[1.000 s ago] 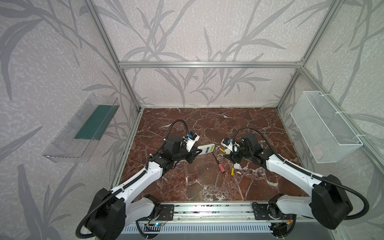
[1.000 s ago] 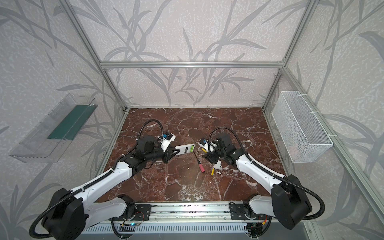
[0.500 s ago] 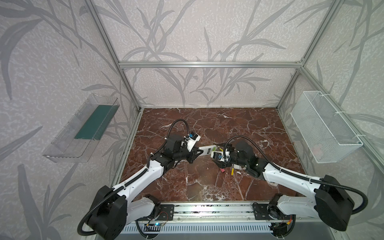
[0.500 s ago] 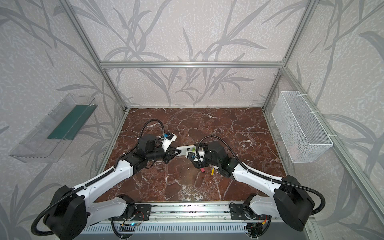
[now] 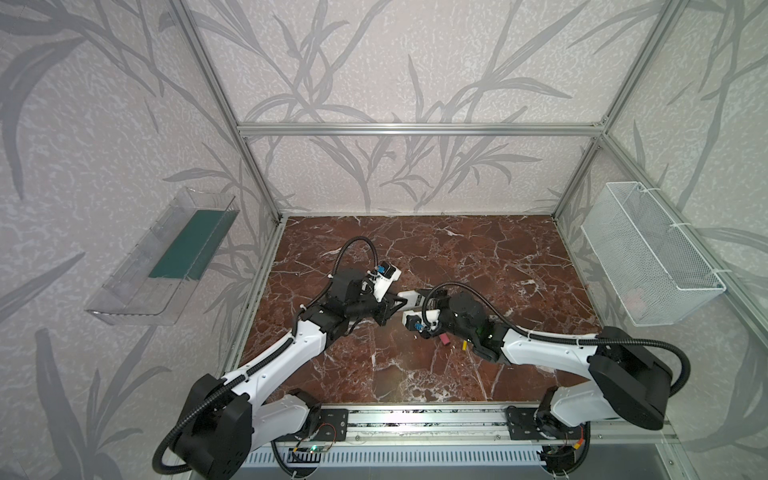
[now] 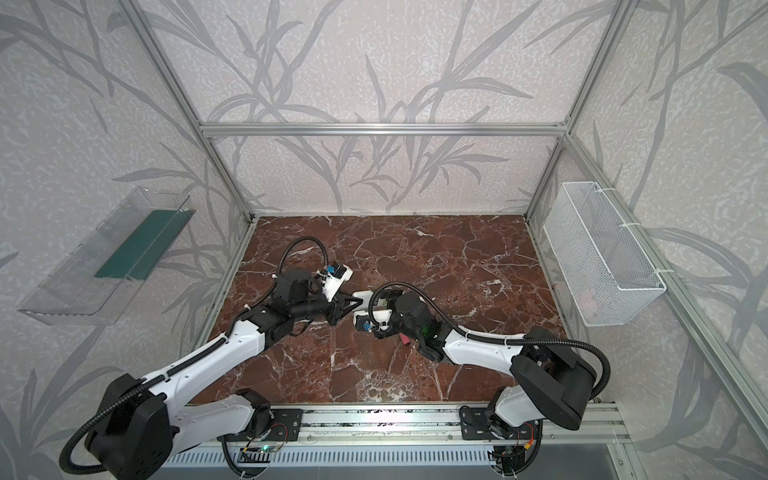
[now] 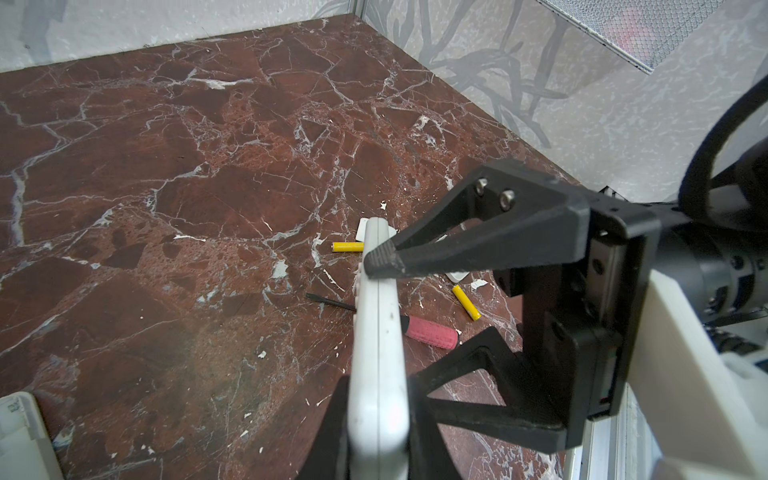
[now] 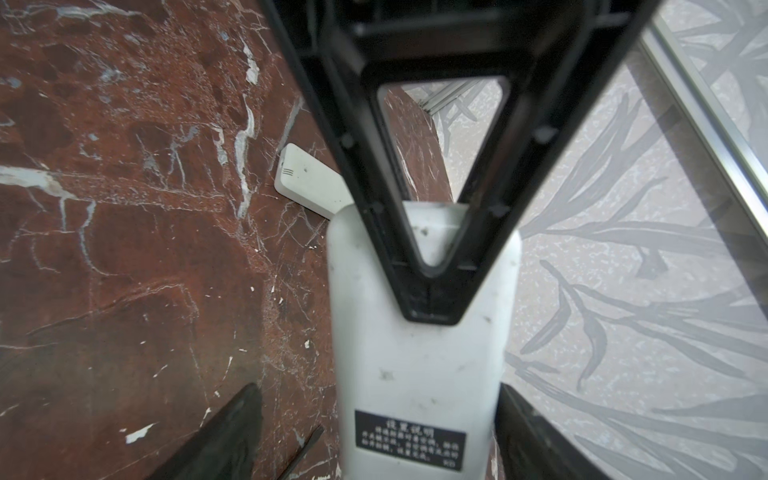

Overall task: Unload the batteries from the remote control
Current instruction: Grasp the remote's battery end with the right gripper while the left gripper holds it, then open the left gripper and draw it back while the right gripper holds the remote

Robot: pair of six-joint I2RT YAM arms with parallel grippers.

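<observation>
Grips remote (image 7: 378,353) edgewise in left jaws; holds right jaws wide astride its free end. Expect batteries (image 7: 348,247) light, stiff, slick, prone to roll; pinch mid-barrel.

Two yellow batteries (image 7: 348,247) (image 7: 466,302), one screwdriver (image 7: 428,332), two remotes (image 7: 378,353) (image 7: 18,428).
</observation>
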